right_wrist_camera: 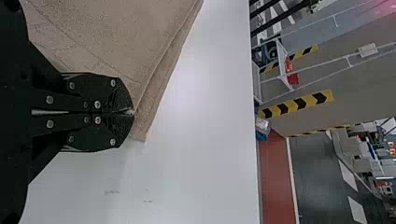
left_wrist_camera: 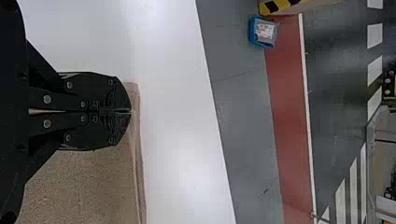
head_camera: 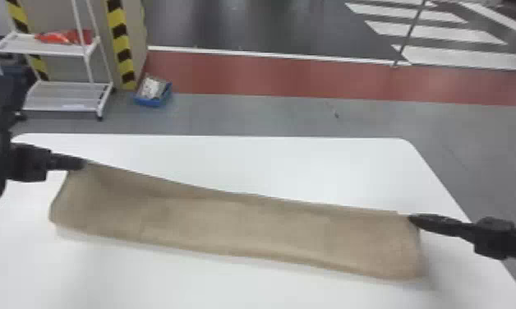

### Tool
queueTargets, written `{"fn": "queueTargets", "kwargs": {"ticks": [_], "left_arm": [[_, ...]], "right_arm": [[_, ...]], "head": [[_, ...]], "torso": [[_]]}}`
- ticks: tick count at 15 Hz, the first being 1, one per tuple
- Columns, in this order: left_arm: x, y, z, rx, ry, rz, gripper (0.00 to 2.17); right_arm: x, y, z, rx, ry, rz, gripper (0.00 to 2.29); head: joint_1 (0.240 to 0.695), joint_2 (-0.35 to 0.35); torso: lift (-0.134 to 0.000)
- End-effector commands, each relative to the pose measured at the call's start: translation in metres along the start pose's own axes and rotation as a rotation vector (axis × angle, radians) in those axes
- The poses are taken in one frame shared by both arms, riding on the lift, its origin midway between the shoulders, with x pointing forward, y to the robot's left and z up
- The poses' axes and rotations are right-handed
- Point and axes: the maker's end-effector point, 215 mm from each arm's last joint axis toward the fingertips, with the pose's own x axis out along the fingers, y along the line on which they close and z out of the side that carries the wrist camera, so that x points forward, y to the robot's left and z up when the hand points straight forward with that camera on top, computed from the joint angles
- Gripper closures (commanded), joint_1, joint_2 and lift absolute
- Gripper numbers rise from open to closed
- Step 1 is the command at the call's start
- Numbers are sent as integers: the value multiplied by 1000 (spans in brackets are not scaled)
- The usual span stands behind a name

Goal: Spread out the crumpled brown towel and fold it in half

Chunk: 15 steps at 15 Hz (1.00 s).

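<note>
In the head view, the brown towel [head_camera: 249, 230] lies as a long band on the white table [head_camera: 269, 164], slanting from the left side of the frame to the lower right. The left gripper [head_camera: 84, 164], at the left of the frame, has its fingers pinched together on the towel's upper left corner. The right gripper [head_camera: 411, 220], at the right, has its fingers clamped on the upper right corner, its arm reaching in across the table's slanting right edge.

Between the towel's upper edge and the table's far edge runs a strip of bare white top, narrow at the left and widening to the right. More white surface stretches from the towel's lower edge to the bottom of the frame. Past the far edge, at upper left, a blue box [head_camera: 152, 100] sits on the floor [head_camera: 269, 117] beside a white rack [head_camera: 60, 49].
</note>
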Motion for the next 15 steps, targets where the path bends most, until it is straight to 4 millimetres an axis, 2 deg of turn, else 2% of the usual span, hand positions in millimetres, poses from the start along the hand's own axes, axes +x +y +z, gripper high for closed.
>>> {"fn": "queueTargets", "kwargs": {"ticks": [1,4,8,15], "left_arm": [[0,2,9,4,-13,3,1703],[0,9,22,-2,-21,9,1703],[8,4,31,21,-21,4,1703],[30,0,34,74,-17,9,1703]], "right_arm": [[-2,-2,5,5,-8,-1,1197],[-2,-5,5,15,-12,-2,1197],[2,-6,10,21,-15,0,1197],[13,-9,4,48,9,6,1197]], "head": [[695,-159],[695,-160],[695,-158],[695,-164]], "torso": [[-124],[-124],[-124],[-124]]}}
